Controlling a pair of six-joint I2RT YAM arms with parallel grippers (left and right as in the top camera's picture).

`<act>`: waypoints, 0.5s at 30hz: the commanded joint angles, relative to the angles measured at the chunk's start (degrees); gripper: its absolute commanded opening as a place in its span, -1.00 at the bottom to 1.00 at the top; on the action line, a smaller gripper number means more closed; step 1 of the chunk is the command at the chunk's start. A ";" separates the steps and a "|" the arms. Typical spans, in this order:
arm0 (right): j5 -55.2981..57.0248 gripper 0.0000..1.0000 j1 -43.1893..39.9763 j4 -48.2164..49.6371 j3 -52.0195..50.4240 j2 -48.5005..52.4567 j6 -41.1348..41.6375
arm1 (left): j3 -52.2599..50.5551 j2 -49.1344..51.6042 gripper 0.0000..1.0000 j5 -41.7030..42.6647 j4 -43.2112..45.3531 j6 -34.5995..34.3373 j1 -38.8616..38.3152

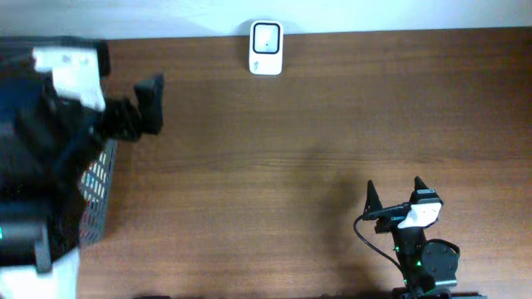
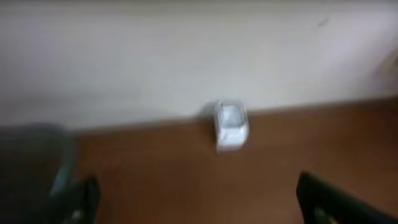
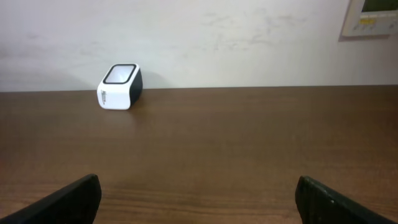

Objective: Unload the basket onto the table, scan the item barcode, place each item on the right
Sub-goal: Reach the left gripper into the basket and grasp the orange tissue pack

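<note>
- Two grippers show, both with jaws spread wide and nothing between them.
- The left gripper (image 2: 202, 200) hangs over the table (image 1: 291, 166) at its left side, near a mesh basket (image 1: 98, 187); its own view is blurred.
- The right gripper (image 1: 396, 186) sits at the near right.
- The white scanner (image 1: 266, 48) stands at the far edge by the wall, well apart from both.

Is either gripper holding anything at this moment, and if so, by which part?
Nothing is held. The left gripper and right gripper are both open and empty; the scanner sits untouched, away from both.
</note>
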 commanded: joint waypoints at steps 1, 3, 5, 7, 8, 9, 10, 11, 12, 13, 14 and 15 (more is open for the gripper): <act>-0.13 0.97 -0.28 -0.17 -0.42 -0.44 0.59 | 13.03 12.94 0.98 -21.77 -4.96 -8.83 5.03; -0.13 0.97 -0.28 -0.17 -0.42 -0.44 0.59 | 21.40 21.03 0.98 -19.21 -10.62 -18.08 15.50; -0.13 0.97 -0.28 -0.17 -0.42 -0.44 0.59 | 25.44 27.06 0.98 -8.90 -15.58 -20.31 24.44; -0.13 0.97 -0.28 -0.17 -0.42 -0.44 0.59 | 25.44 30.36 0.98 -6.95 -18.38 -20.26 28.28; -0.13 0.97 -0.28 -0.17 -0.42 -0.44 0.59 | 25.44 31.58 0.98 -9.99 -21.27 -20.06 29.35; -0.13 0.97 -0.28 -0.17 -0.42 -0.44 0.59 | 25.44 33.16 0.98 -16.76 -24.33 -20.09 30.53; -0.13 0.97 -0.28 -0.17 -0.42 -0.44 0.59 | 25.42 34.42 0.98 -22.01 -25.92 -20.09 31.54; -0.13 0.97 -0.28 -0.17 -0.42 -0.44 0.59 | 25.42 36.17 0.98 -26.49 -28.39 -20.06 32.65; -0.13 0.97 -0.28 -0.17 -0.42 -0.44 0.59 | 25.27 37.55 0.98 -27.76 -30.56 -19.85 33.18; -0.13 0.98 -0.28 -0.17 -0.42 -0.44 0.59 | 25.22 38.91 0.98 -27.69 -32.20 -19.85 33.33; -0.13 0.97 -0.28 -0.17 -0.42 -0.44 0.59 | 25.11 42.88 0.98 -27.69 -35.30 -18.01 33.31; -0.13 0.97 -0.28 -0.17 -0.42 -0.44 0.59 | 25.11 44.26 0.98 -27.69 -35.45 -16.94 33.31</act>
